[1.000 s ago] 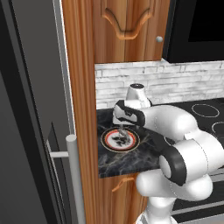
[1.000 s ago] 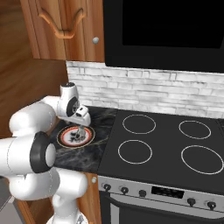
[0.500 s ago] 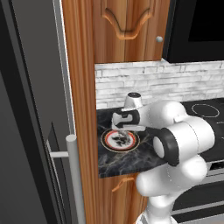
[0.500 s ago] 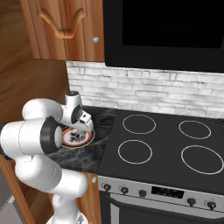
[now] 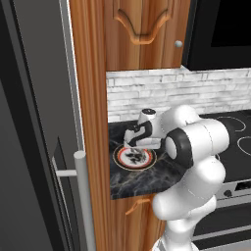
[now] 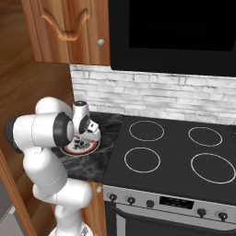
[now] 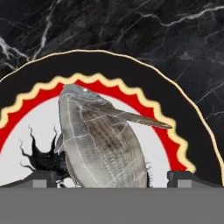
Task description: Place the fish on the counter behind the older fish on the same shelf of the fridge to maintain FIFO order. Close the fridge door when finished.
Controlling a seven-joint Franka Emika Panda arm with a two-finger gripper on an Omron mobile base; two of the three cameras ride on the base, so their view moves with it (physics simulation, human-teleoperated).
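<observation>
One grey fish (image 7: 103, 144) on a round plate (image 7: 183, 127), gripper (image 5: 139, 143) spread wide just above it.
Scaled and ribbed, the oval body with its thin pointed fin lies on the plate's white centre, inside a zigzag red ring and a glossy black rim edged in cream. The dark fingertips (image 7: 186, 177) stand either side of the fish, not touching it. The plate sits mid-slab on the black, gold-veined marble counter (image 6: 110, 122), between the wooden panel (image 5: 90, 122) and the stovetop (image 6: 175, 152).
</observation>
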